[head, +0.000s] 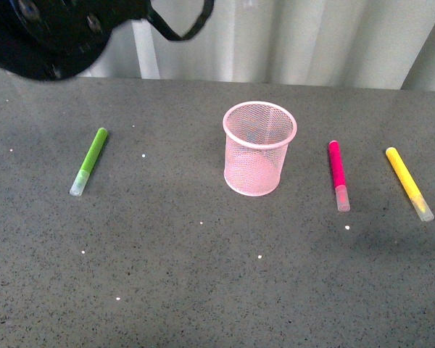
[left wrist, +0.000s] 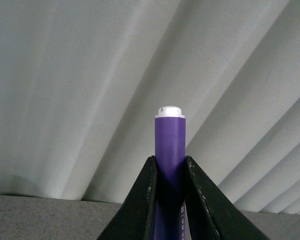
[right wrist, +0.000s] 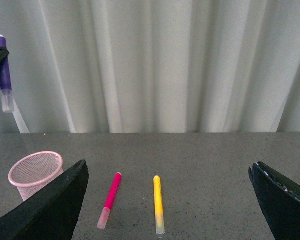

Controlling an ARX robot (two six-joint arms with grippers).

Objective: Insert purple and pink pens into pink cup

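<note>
The pink cup (head: 259, 148) stands upright in the middle of the grey table, also in the right wrist view (right wrist: 35, 172). The pink pen (head: 338, 175) lies flat to its right, clear cap toward me, and shows ahead of my right gripper (right wrist: 110, 200). My left gripper (left wrist: 169, 165) is shut on the purple pen (left wrist: 169, 145), held upright high above the table; in the right wrist view the purple pen (right wrist: 4, 72) hangs cap down, well above the cup. My right gripper (right wrist: 167, 182) is open, held level short of the pens with nothing between its fingers.
A yellow marker (head: 409, 183) lies right of the pink pen. A lime-green marker (head: 89, 160) lies left of the cup. A pale curtain (head: 312, 36) closes off the far edge of the table. Part of my left arm (head: 51, 32) fills the upper left of the front view.
</note>
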